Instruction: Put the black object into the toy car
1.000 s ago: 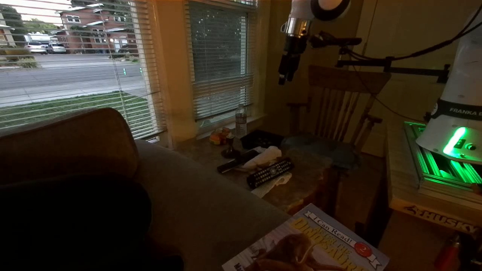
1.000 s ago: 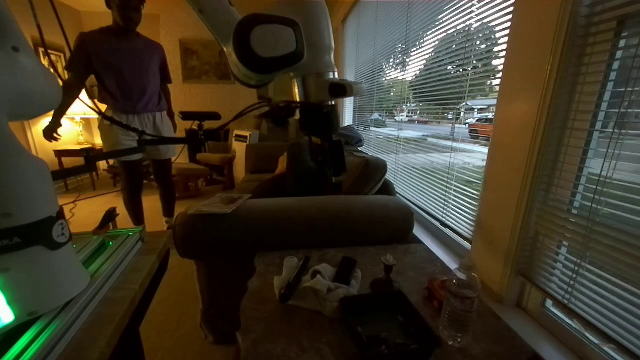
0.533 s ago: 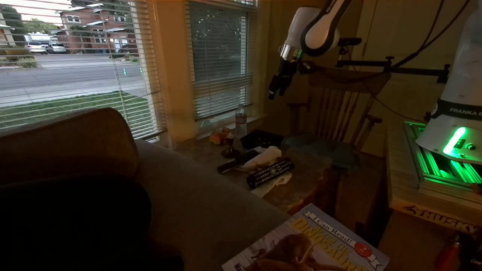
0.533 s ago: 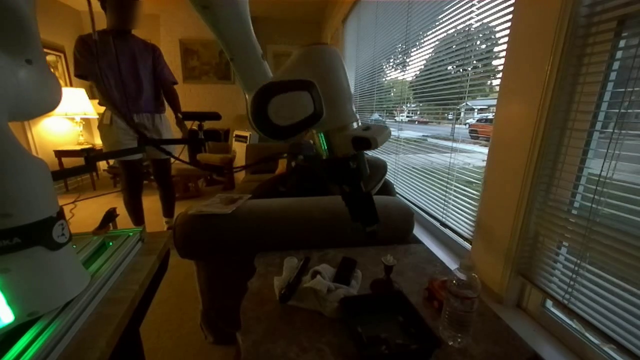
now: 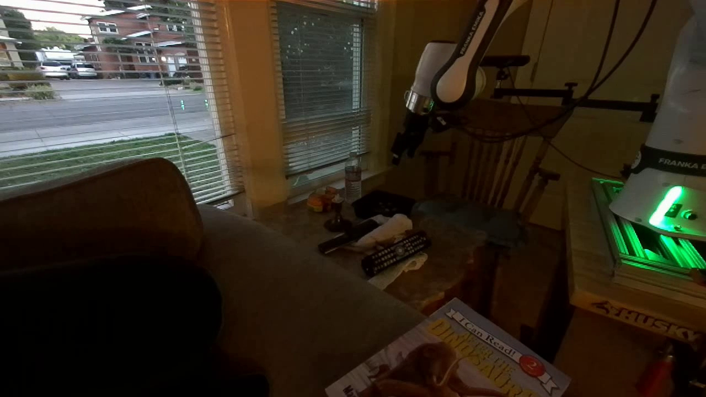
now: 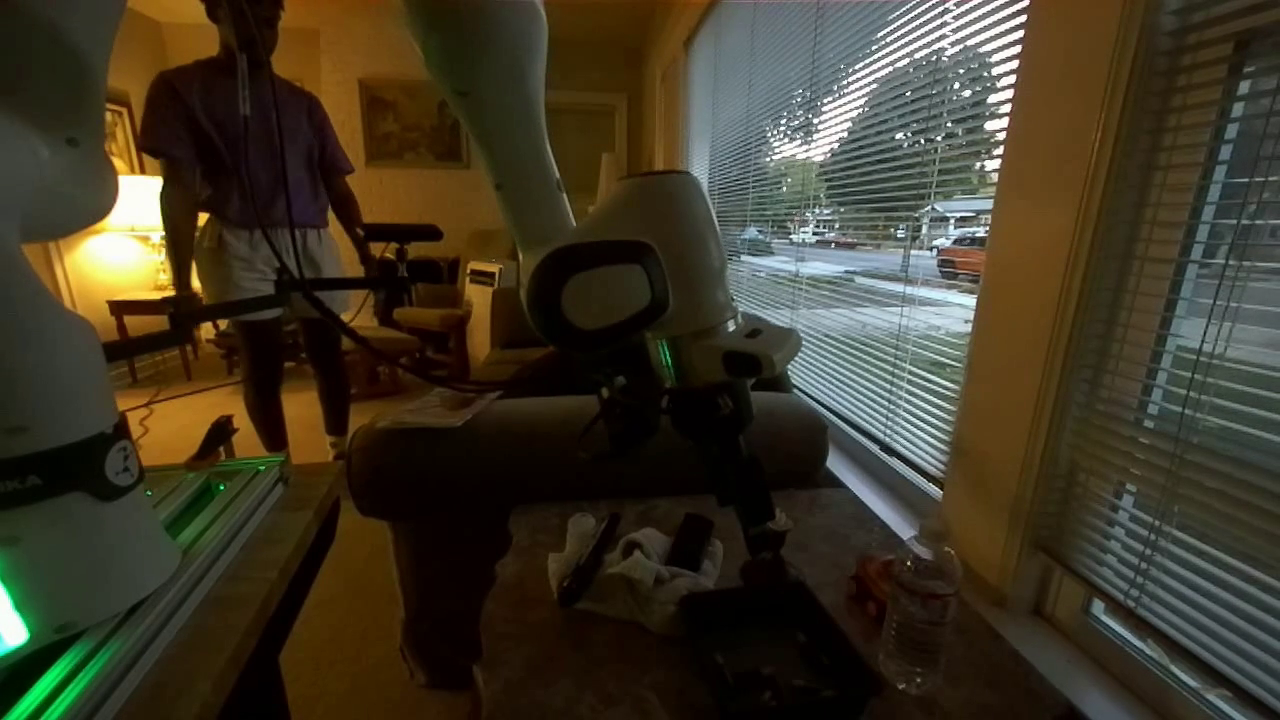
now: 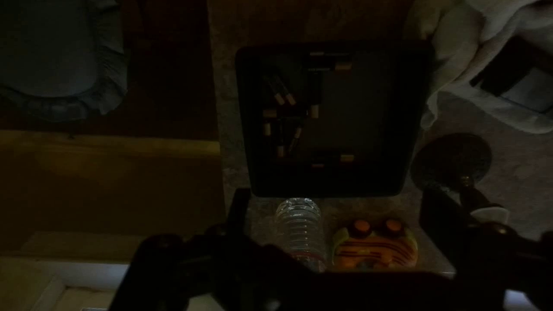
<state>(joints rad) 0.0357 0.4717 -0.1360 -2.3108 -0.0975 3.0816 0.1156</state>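
The orange toy car [image 7: 376,250] lies on the table beside the bottle in the wrist view; it also shows in both exterior views [image 5: 321,200] [image 6: 872,583]. Several small black batteries with copper ends [image 7: 293,111] lie in the black tray [image 7: 330,185]. Two long black things, one a remote [image 5: 396,253] and one plainer [image 5: 348,237], rest on a white cloth. Which black thing is the task's object I cannot tell. My gripper [image 7: 337,198] is open and empty, fingers wide apart, above the table; it shows in both exterior views [image 5: 404,156] [image 6: 765,545].
A clear water bottle [image 6: 918,620] stands between the toy car and the tray's corner. A dark candle holder [image 7: 453,160] stands near the tray. The white cloth [image 6: 640,590] lies beside it. The window blinds, sofa arm [image 6: 590,440] and wooden chair [image 5: 491,160] border the table.
The arm has come down from high up, and my gripper now hangs lower, nearer the tray and candle holder. The things on the table have not moved. The person in the background shifted.
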